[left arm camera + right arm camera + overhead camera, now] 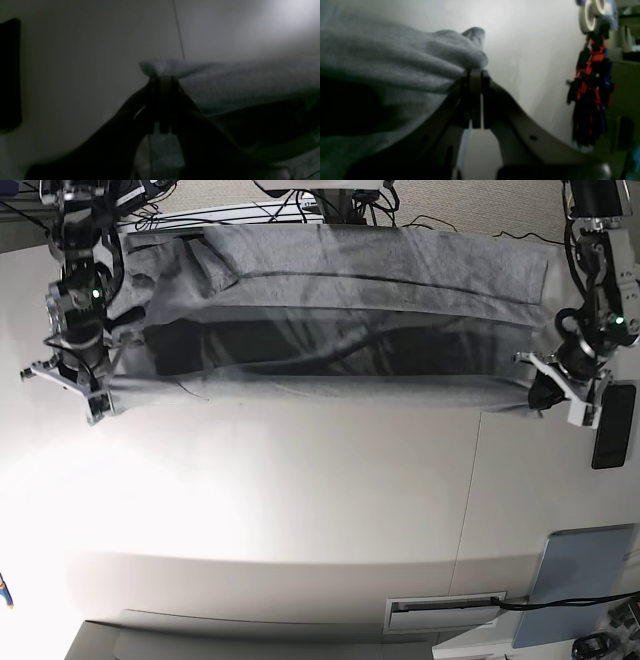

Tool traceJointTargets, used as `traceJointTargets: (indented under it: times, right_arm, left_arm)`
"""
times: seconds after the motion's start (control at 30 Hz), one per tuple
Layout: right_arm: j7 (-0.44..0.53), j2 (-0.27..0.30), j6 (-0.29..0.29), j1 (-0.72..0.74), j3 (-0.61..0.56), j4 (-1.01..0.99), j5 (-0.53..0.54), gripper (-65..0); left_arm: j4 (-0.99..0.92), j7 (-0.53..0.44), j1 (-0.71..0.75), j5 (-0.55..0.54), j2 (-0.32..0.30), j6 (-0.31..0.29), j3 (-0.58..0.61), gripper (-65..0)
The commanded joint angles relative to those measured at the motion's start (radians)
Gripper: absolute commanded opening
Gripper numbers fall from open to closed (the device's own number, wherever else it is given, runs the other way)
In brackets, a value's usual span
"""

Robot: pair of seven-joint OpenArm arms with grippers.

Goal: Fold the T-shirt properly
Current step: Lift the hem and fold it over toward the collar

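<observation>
The heather-grey T-shirt [330,310] is stretched wide across the far half of the white table, its near edge lifted and pulled taut between both arms. My left gripper [545,395], on the base view's right, is shut on one end of that edge; the left wrist view shows its fingers [163,82] pinching bunched grey cloth [172,67]. My right gripper [105,395], on the base view's left, is shut on the other end; the right wrist view shows its closed fingertips [476,75] clamping a fold of the T-shirt [402,62]. No lettering shows.
A black phone-like slab [612,425] lies at the table's right edge beside the left arm. A grey-blue pad [575,585] sits at the near right. Cables [300,205] run behind the table's far edge. Red and black tools [591,95] hang in the right wrist view.
</observation>
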Motion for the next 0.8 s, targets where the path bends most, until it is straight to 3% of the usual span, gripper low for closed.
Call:
traceJointTargets:
  times: [0.0, 0.17, 0.77]
  right_arm:
    - [-0.006, 0.018, -0.013, -0.014, 0.021, 0.034, -0.019, -65.0]
    - [-0.034, 0.013, -0.014, -0.115, 0.06, 0.129, -0.026, -65.0]
    - [-0.123, 0.013, -0.042, -0.378, 0.074, 0.256, -0.087, -65.0]
  left_arm:
    - [0.02, -0.016, 0.003, -0.005, -0.023, -0.013, -0.023, -65.0]
    - [0.021, 0.019, 0.048, -0.037, -0.023, -0.091, -0.041, -65.0]
    - [0.021, 0.109, 0.108, -0.036, -0.023, -0.123, -0.041, -65.0]
